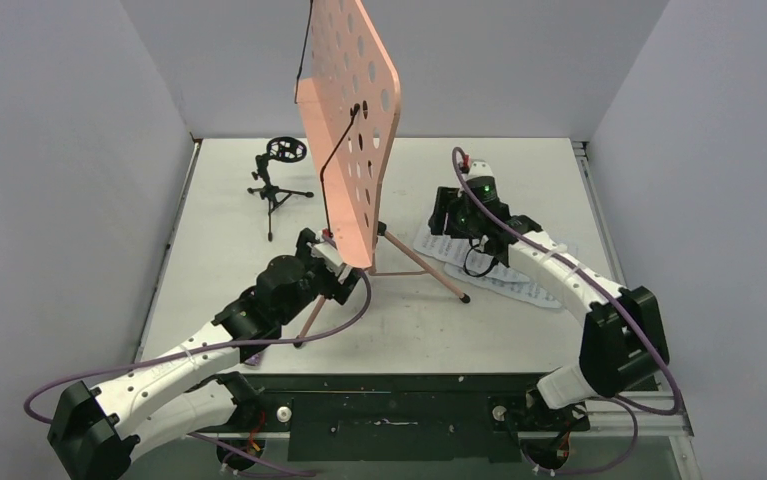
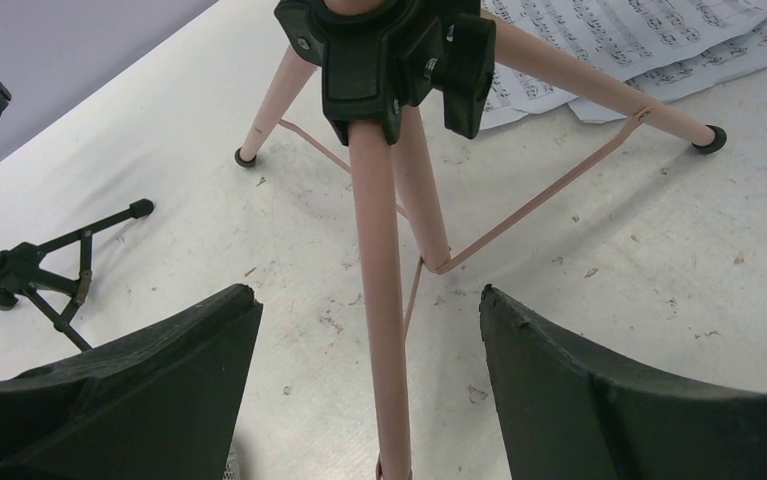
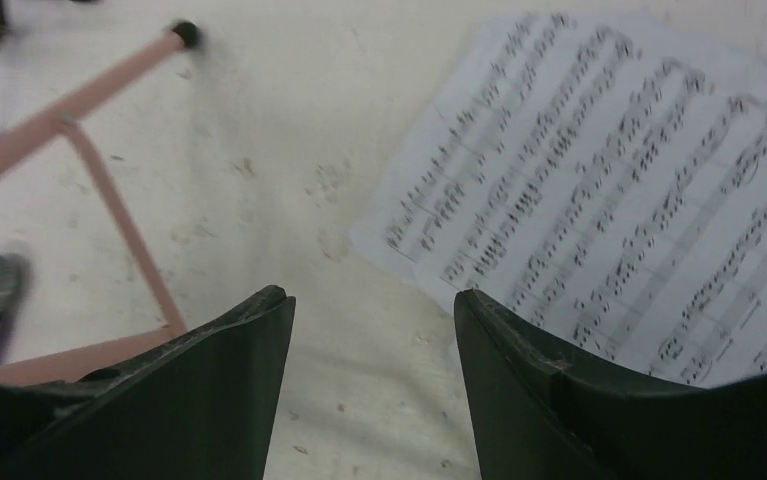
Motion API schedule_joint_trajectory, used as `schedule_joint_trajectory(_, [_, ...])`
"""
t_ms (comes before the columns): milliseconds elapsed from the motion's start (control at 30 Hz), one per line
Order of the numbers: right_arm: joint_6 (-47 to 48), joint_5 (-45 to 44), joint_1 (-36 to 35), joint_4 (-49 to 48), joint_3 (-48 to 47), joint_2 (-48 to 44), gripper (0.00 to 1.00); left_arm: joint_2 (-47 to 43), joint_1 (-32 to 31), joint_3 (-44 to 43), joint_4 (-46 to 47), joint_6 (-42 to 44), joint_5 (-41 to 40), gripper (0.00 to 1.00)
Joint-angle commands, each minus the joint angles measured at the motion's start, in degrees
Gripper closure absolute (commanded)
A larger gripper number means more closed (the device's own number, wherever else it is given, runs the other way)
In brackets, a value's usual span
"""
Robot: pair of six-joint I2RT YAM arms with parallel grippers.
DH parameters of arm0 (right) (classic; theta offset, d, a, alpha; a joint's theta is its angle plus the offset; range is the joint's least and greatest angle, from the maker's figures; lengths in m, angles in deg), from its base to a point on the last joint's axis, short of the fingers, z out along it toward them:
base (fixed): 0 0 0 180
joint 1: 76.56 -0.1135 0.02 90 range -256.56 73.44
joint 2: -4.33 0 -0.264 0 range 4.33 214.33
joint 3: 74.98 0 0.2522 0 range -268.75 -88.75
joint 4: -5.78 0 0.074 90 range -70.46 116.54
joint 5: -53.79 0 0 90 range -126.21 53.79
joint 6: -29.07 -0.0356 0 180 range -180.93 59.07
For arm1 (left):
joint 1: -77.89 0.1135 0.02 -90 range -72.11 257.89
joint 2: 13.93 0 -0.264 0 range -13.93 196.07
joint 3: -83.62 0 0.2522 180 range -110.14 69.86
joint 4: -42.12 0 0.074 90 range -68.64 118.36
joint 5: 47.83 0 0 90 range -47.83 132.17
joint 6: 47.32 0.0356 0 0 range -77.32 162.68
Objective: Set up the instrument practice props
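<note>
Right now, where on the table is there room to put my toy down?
Bare patches: the far right corner of the table, behind the sheet-music pages; the near strip between the feet of the pink music stand and the table's edge. Crowded: the middle, with stand legs and pages, and far left by the black mic stand.

Left arm (image 1: pixel 174 365), right arm (image 1: pixel 559 272) showing white links, black joints; purple cables (image 1: pixel 259 343) running alongside; green light (image 1: pixel 486 184) glowing.
</note>
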Motion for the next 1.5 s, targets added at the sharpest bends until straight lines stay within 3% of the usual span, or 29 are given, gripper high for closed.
schedule_joint_trajectory(0, [-6.08,-3.04,1.39,11.13,-1.95,4.06,0.4,-0.16,0.58,-0.96,2.47,-0.59,-2.45,0.2])
schedule_joint_trajectory(367, [-11.11,-7.75,9.54,12.36,4.38,9.24,0.4,0.04,1.0,-1.25,3.66,-2.32,-6.47,0.15])
schedule_joint_trajectory(833, [-11.61,-8.19,20.87,8.77,2.73,19.03,0.43,0.76,2.75,-2.72,3.56,-1.61,-5.43,0.13])
schedule_joint_trajectory(1200, [-11.74,-11.39,35.53,7.0,0.71,20.73,0.44,0.63,3.56,-3.66,3.51,-1.76,-2.17,0.13])
schedule_joint_trajectory(1467, [-9.49,-7.63,34.69,5.28,-4.66,16.41,0.37,-0.78,5.17,-3.16,3.5,-2.71,4.37,0.17])
